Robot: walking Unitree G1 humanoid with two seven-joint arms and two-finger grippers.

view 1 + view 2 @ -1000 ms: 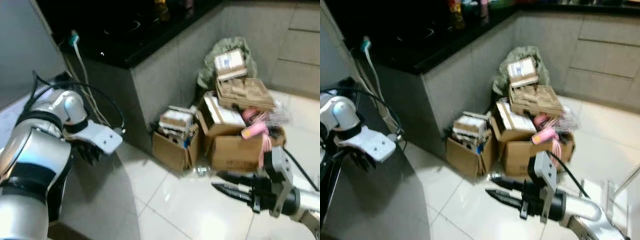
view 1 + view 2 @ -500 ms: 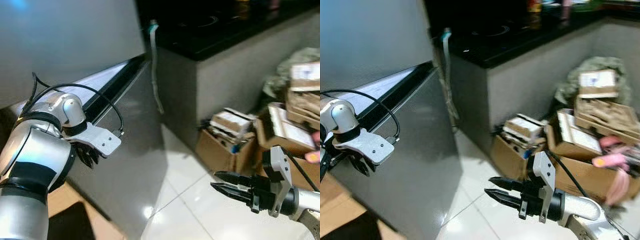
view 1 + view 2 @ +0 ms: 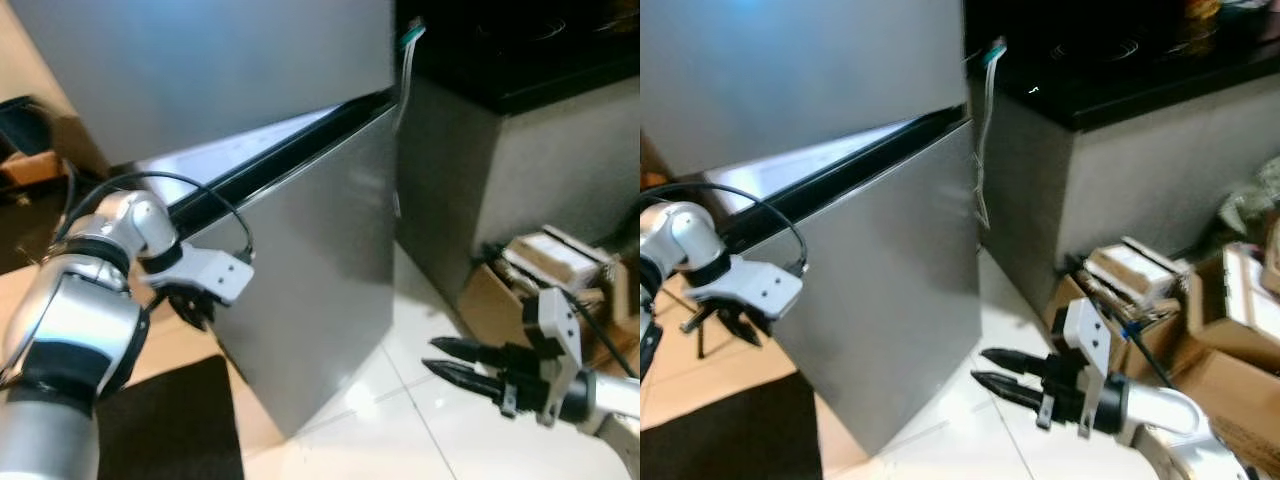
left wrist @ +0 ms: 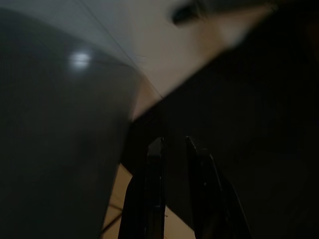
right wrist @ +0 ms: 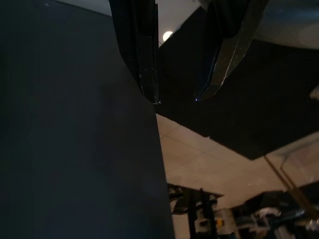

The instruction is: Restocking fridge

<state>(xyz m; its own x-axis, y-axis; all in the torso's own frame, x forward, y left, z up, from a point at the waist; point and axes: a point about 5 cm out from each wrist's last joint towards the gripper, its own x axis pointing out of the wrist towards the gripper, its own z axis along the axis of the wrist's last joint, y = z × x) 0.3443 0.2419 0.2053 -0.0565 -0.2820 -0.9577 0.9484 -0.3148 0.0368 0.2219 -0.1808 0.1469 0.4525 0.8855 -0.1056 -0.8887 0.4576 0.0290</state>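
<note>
Black right claw (image 3: 438,358) slightly parted, empty, near fridge (image 3: 300,260)

You have 1 fridge (image 3: 300,270), 1 black table (image 3: 1140,70), 2 grippers and several cardboard boxes (image 3: 1230,370) too overlapped to count.

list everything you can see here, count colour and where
fridge: one, silver-grey with a black seam between its doors, ahead on the left
counter: one, black top on a grey base, right of the fridge
cable: one, pale with a green end, hanging between fridge and counter
cardboard boxes: several, brown, on the white floor below the counter
mat: one, black, on the floor by the fridge
left claw: black, beside the fridge door
right claw: black, open, over the floor
</note>
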